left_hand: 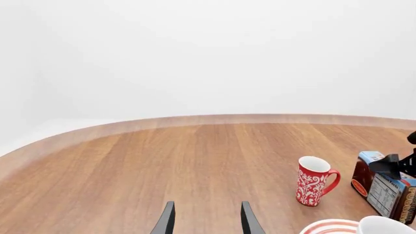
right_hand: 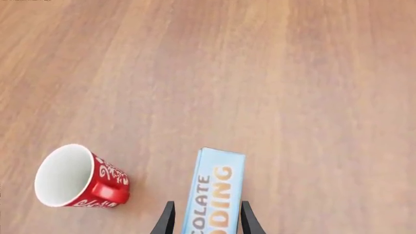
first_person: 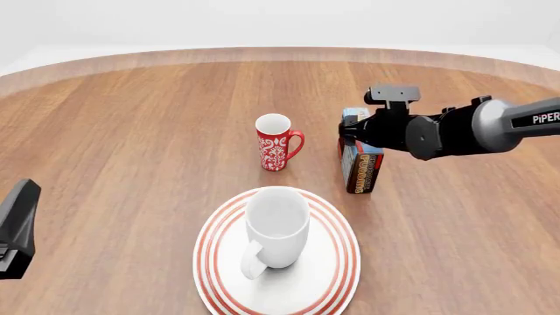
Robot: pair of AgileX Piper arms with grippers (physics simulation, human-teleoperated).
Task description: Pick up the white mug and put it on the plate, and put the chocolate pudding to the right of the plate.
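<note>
The glossy all-white mug [first_person: 277, 226] stood upright on the large red-ringed white plate [first_person: 337, 266]. Behind and right of the plate, the right hand [right_hand: 204, 219] straddled the upright light-blue chocolate pudding carton [first_person: 360, 161], fingers narrowly parted on either side; contact could not be told. A shallow pinch could tip the carton toward the nearby red patterned mug [first_person: 275, 142]. The left hand [left_hand: 204, 219] hung open, empty, over the wooden counter [first_person: 122, 131].

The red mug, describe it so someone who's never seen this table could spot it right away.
On the round wooden table, find the large white plate with red rings; just beyond it stands the slim red mug with white ornament pattern, upright and alone. Unlike the plain white mug on the plate, it is red and patterned.
</note>
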